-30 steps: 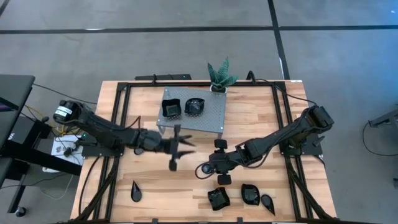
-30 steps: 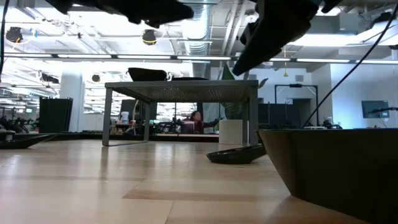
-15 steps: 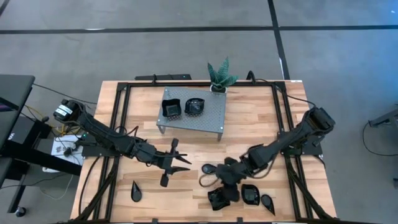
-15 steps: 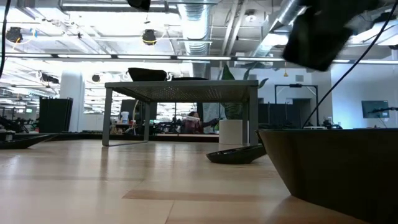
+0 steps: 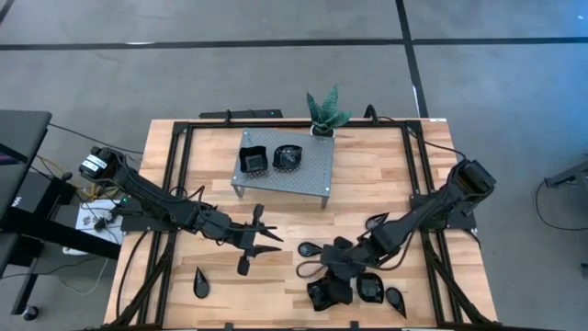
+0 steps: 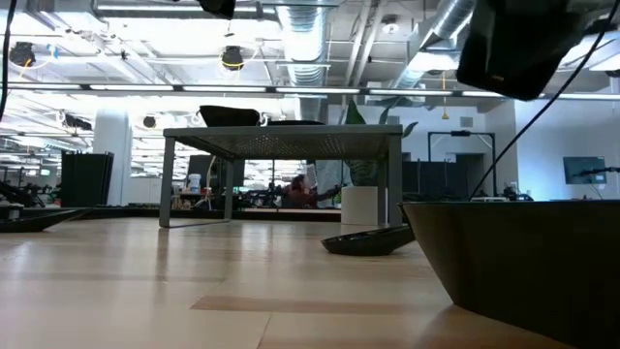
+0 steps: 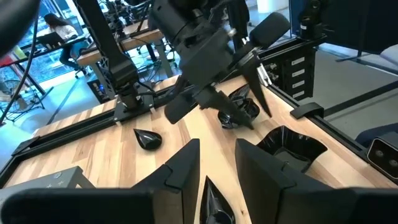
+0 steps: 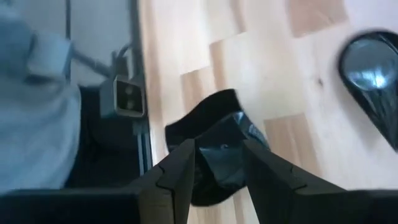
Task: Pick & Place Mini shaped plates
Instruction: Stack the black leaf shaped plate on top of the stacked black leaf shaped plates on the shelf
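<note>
Several glossy black mini shaped plates lie on the wooden table. A teardrop plate point(image 5: 310, 248), a square plate point(image 5: 322, 292), a roundish plate point(image 5: 370, 288) and another teardrop plate point(image 5: 395, 299) sit near the front right. A third teardrop plate point(image 5: 200, 283) lies front left. Two plates point(image 5: 253, 161) point(image 5: 288, 158) rest on the grey perforated stand point(image 5: 308, 179). My right gripper point(image 5: 333, 276) hangs open above the square plate point(image 8: 217, 155), high over the table in the low view. My left gripper point(image 5: 274, 241) is open in mid-air, pointing toward the right-hand plates point(image 7: 242, 112).
A green potted plant point(image 5: 323, 112) stands behind the stand at the far edge. Black frame rails point(image 5: 179, 184) run along the table's left and right sides. Bare wood lies between the stand and the front plates. One plate point(image 6: 523, 262) sits close to the low camera.
My left gripper has swung from the stand's front edge toward the table's near edge, then held still. My right gripper has swung toward the near edge, past the teardrop plate, and rolled its wrist. It now hangs over the square plate. No plate has moved.
</note>
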Controlling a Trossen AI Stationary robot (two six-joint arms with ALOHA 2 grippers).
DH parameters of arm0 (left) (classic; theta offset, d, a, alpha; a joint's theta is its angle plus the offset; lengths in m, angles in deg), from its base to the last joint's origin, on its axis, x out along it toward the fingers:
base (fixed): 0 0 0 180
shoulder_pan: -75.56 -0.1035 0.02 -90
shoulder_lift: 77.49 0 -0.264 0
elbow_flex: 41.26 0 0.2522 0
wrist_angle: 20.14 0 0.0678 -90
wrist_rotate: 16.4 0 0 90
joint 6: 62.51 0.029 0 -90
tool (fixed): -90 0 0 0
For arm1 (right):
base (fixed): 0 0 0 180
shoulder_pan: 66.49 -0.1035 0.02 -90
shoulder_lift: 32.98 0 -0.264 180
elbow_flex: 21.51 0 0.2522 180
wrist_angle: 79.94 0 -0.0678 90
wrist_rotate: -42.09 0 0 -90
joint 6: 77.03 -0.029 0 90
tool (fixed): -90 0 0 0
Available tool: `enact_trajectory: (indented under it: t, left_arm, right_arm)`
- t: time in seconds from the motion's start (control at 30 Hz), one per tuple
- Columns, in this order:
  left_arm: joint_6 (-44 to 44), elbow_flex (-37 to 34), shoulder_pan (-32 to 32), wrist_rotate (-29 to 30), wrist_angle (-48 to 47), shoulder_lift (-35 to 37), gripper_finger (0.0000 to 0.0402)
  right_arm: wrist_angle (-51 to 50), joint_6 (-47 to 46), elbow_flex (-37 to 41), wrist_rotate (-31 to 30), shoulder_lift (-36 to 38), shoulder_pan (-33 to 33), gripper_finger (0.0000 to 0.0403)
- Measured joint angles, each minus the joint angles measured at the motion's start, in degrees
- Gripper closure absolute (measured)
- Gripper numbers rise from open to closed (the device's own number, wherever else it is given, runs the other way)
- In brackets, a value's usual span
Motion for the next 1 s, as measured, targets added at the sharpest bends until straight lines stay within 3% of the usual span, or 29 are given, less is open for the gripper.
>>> enact_trajectory:
  t: [0.4,0.67,1.0]
  left_arm:
    - [0.0,0.0,0.0,0.0,0.0,0.0,0.0298]
    - [0.0,0.0,0.0,0.0,0.0,0.0,0.0298]
    - [0.2,0.0,0.0,0.0,0.0,0.0,0.0298]
  right_arm:
    - [-14.5,-22.9,0.0,0.7,0.0,-5.4,0.0275]
    - [-14.5,-33.9,0.0,-0.3,0.0,-9.0,0.0275]
    - [-17.9,-42.9,0.0,-6.0,-0.1,-12.0,0.0275]
